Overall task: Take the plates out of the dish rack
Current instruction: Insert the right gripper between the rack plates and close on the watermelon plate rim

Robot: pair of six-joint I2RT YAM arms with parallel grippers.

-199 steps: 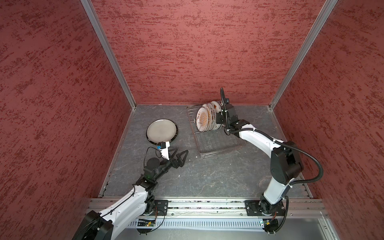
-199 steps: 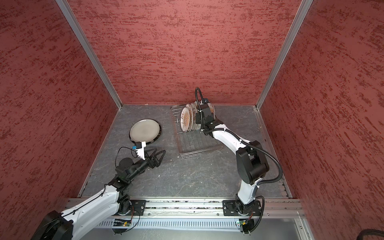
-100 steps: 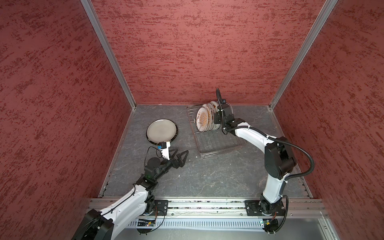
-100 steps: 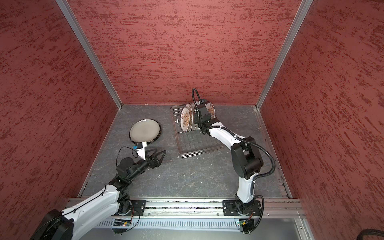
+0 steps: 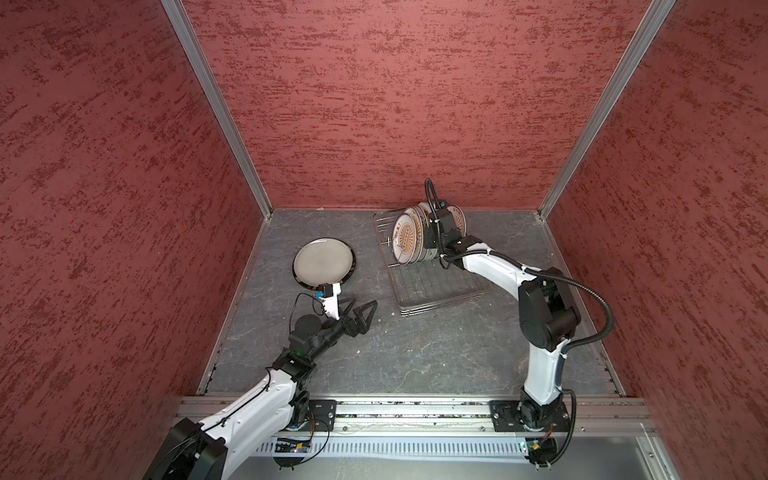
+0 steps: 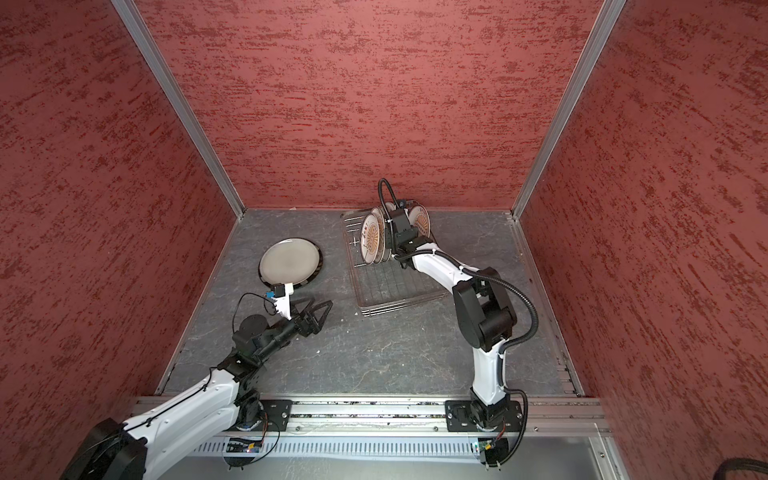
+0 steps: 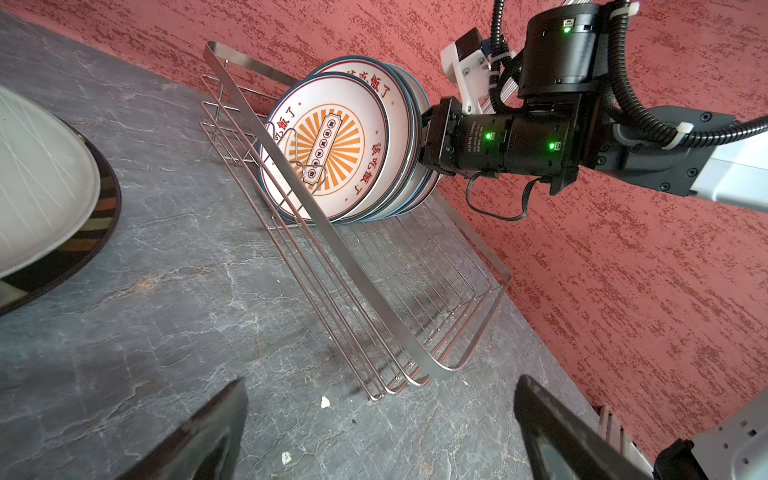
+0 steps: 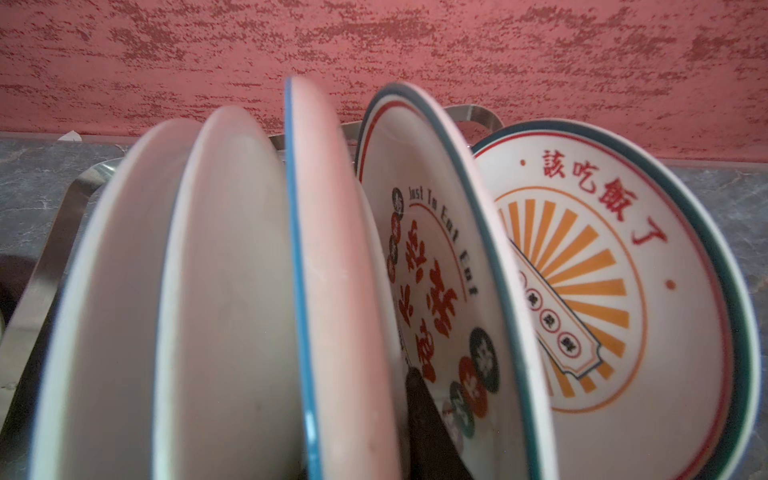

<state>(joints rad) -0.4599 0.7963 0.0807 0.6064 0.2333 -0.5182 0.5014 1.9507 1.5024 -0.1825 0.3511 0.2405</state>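
Note:
The silver wire dish rack (image 5: 440,291) (image 6: 399,286) (image 7: 340,249) stands at the back of the table. Several plates stand on edge at its far end, the orange sunburst plate (image 5: 405,241) (image 6: 371,241) (image 7: 328,145) foremost. My right gripper (image 5: 430,237) (image 6: 388,243) (image 8: 365,415) reaches in among them. It is shut on a blue-rimmed plate (image 8: 328,249). One dark finger (image 8: 424,415) shows at that plate's back; the other finger is hidden on its face side. A dark-rimmed plate (image 5: 324,262) (image 6: 289,262) (image 7: 37,187) lies flat left of the rack. My left gripper (image 5: 360,304) (image 6: 316,303) (image 7: 380,386) hovers open and empty near the rack's front corner.
Red walls close in the grey stone-look table on three sides, and the rack's far end stands close to the back wall. The near half of the rack holds no plates. Small white crumbs (image 7: 325,401) lie on the table by the rack's front corner.
My right gripper has pushed a little further left in among the standing plates and its jaws have narrowed. The left arm has not moved.

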